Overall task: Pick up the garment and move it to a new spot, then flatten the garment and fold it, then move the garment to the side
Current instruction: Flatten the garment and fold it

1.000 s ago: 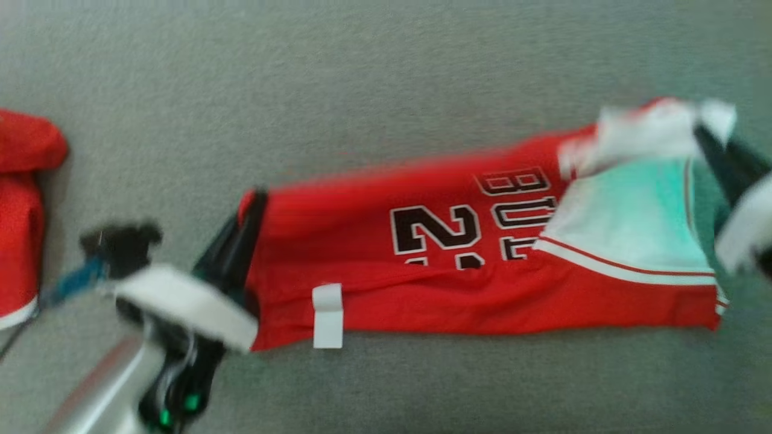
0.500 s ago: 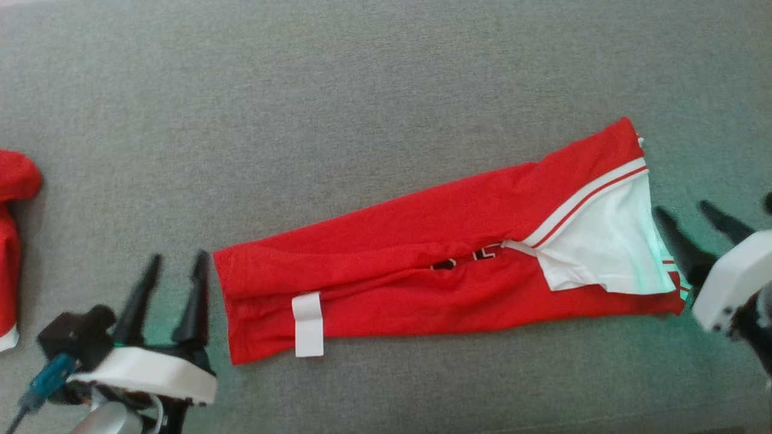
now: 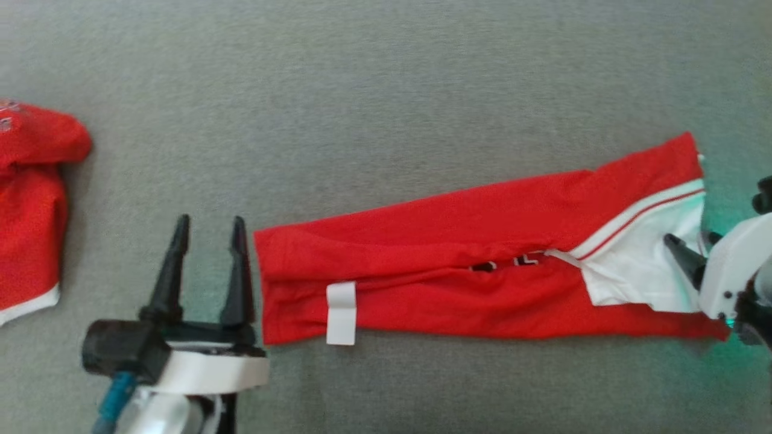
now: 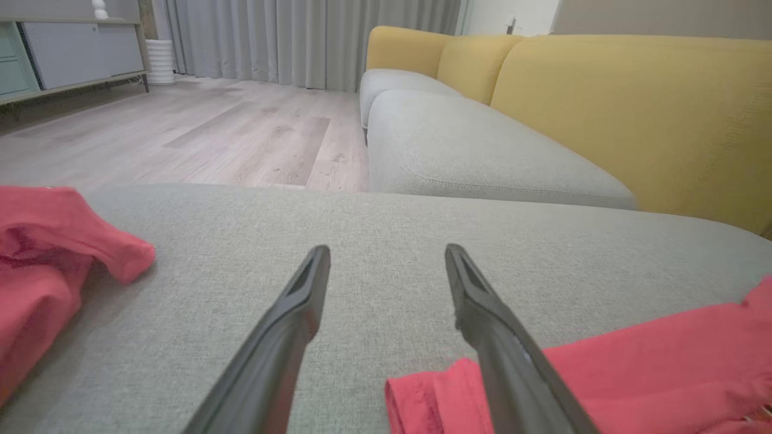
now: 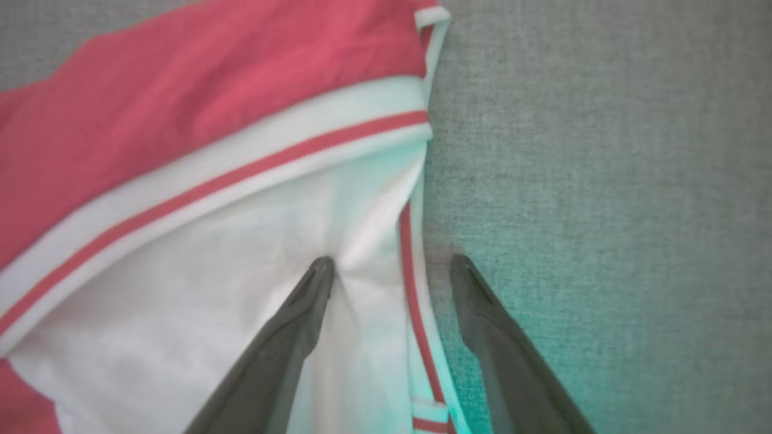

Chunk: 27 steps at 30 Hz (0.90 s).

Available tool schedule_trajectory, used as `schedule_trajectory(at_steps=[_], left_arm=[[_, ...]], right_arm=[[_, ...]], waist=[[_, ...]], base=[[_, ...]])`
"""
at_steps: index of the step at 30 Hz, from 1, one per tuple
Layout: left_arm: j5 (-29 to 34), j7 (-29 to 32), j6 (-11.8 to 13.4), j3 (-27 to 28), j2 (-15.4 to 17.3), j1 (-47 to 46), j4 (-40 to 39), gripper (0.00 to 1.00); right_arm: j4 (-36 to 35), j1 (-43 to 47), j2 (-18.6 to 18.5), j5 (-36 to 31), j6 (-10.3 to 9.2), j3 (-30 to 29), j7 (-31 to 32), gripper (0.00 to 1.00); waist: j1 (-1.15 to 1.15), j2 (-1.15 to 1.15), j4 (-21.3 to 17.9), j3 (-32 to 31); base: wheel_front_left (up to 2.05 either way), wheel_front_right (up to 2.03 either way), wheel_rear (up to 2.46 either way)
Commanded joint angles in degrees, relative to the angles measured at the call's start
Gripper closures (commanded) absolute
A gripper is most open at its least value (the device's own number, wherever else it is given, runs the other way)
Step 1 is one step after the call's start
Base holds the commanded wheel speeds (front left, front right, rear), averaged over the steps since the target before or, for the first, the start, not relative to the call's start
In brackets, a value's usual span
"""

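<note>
The garment point(image 3: 458, 283), a red jersey with white trim and a white label, lies folded into a long narrow strip on the grey cushion point(image 3: 386, 108). My left gripper point(image 3: 208, 224) stands open just left of its left end, apart from the cloth. In the left wrist view the left gripper point(image 4: 387, 250) is empty, with the garment point(image 4: 633, 367) by its right finger. My right gripper point(image 3: 690, 240) is open at the white right end. In the right wrist view the right gripper point(image 5: 392, 260) straddles the garment's point(image 5: 199, 120) trimmed edge, one finger over white cloth, one over the cushion.
Another red garment point(image 3: 30, 205) lies bunched at the cushion's left edge, also as a red heap point(image 4: 42, 259) in the left wrist view. Beyond the cushion are a yellow sofa back point(image 4: 633, 108), a grey seat point(image 4: 470, 150) and wooden floor point(image 4: 199, 126).
Both grippers have opened and let go of the garment. Its far half now lies folded over the near half, hiding most of the print. The head camera has shifted too.
</note>
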Motion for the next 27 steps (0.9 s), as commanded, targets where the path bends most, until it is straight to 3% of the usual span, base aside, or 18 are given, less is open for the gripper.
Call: schedule_trajectory(at_steps=[1,3,4,5,12,21,24,27], left_arm=[[1.4,-0.5,-1.1,2.8,-0.5,0.4,-1.0,0.0],[2.4,-0.5,-3.9,2.8,-2.3,1.3,0.8,0.0],[3.0,-0.5,-5.0,3.1,-3.1,1.5,1.5,0.0],[3.4,-0.5,-6.0,3.5,-4.0,1.8,2.1,0.0],[6.6,-0.5,-11.6,8.5,-8.6,4.0,5.6,0.0],[10.5,-0.5,-16.6,12.8,-12.3,7.1,8.8,0.0],[11.7,-0.5,-17.5,13.8,-13.0,7.5,9.6,0.0],[12.6,-0.5,-18.2,14.5,-13.8,7.7,10.1,0.0]], right_arm=[[0.2,-0.4,-0.8,-0.1,0.4,1.0,1.4,0.0],[1.5,-0.2,-0.1,0.6,0.4,0.7,3.1,0.0],[2.0,-0.3,0.3,1.1,0.4,0.4,3.8,0.28],[2.0,-0.4,0.7,1.7,0.4,0.2,3.9,1.0],[0.7,-2.2,0.6,2.5,0.4,-6.5,0.7,1.0],[-3.8,-3.0,-7.8,1.7,0.4,-20.5,4.5,1.0],[-8.1,-3.1,-8.5,4.0,0.4,-21.0,7.6,1.0],[-14.3,-1.8,-6.7,6.9,0.4,-18.1,11.6,1.0]], waist=[[0.0,0.0,1.2,0.1],[0.0,0.0,1.7,0.0],[0.0,0.0,1.9,-0.1],[0.0,0.0,2.0,-0.3],[0.0,0.0,1.0,-2.3],[0.0,0.0,-1.3,-6.5],[0.0,0.0,-1.9,-7.5],[0.0,0.0,-2.2,-8.3]], base=[[0.0,0.0,0.0],[0.0,0.0,0.0],[0.0,0.0,0.0],[0.0,0.0,0.0],[0.0,0.0,0.0],[0.0,0.0,0.0],[0.0,0.0,0.0],[0.0,0.0,0.0]])
